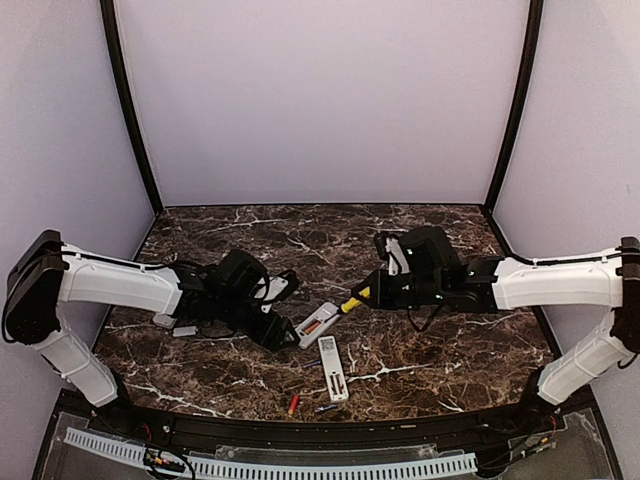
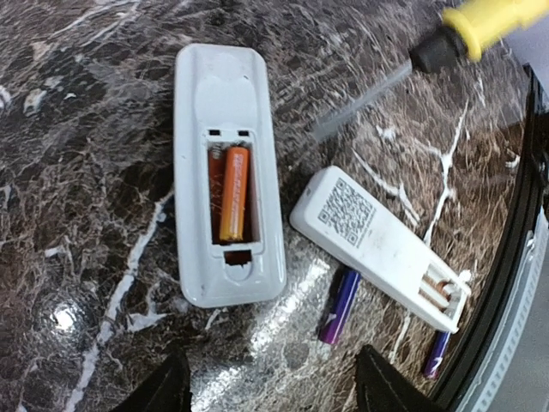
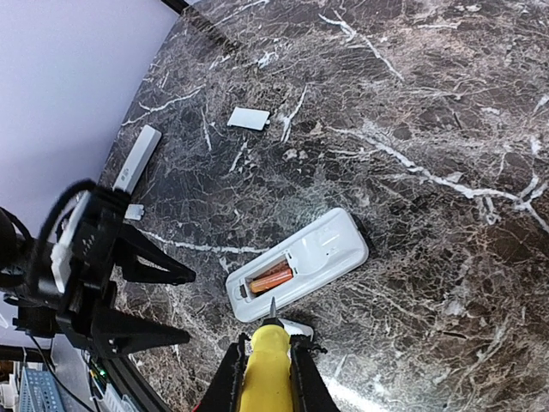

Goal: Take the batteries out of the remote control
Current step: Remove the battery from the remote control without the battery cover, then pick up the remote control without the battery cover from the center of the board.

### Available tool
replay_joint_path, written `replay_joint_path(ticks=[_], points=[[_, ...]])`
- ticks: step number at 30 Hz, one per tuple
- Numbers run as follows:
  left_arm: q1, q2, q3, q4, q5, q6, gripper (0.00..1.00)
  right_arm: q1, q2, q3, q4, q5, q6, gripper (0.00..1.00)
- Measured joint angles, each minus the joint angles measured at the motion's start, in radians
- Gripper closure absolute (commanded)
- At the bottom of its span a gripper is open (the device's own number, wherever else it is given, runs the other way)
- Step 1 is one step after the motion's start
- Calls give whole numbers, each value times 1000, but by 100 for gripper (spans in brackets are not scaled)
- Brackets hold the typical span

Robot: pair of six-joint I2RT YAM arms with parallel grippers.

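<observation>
- While the right hand is clamped shut on the yellow handle of a screwdriver, the tool's shaft slants down toward the open remote. The tip is close to the compartment end. Whether it touches cannot be told.
- Open remote: lies back-up on the marble bench, between the two hands, with its battery compartment uncovered.
- Orange battery: one cell sits lengthwise inside that compartment.
- Left hand: fingers spread apart and gripping nothing. It hovers just off the compartment end of the open remote and is clear of it.
- Second remote: lies at an angle just beside the first, nearer the front edge of the bench. It carries a square code label, and its compartment is uncovered with copper springs showing.
- Purple battery: lies loose on the bench, with one end tucked against the long side of the second remote.
- Second purple battery: lies loose just past the compartment end of the second remote.
- Loose orange battery: lies on the bench near the front edge, apart from both remotes.
- Cover plate: a small white rectangle lying flat on the bench, well apart from the remotes.
</observation>
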Motion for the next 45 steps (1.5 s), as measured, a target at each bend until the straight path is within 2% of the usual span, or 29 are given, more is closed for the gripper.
replay_joint_path(ticks=[2,13,34,41,44,45], points=[[21,5,19,-5,14,-32,50,21,32,23,-14,23,2,100],[94,111,97,45,87,-126,62,72,137,133,-79,96,25,100],[94,233,150,57,90,-94,64,114,265,314,-253,186,32,100],[94,253,160,72,92,-95,62,134,290,341,-261,256,65,100],[94,253,160,80,98,-99,53,140,296,339,-240,287,92,100],[94,254,160,83,101,-99,46,142,296,333,-231,296,105,100]])
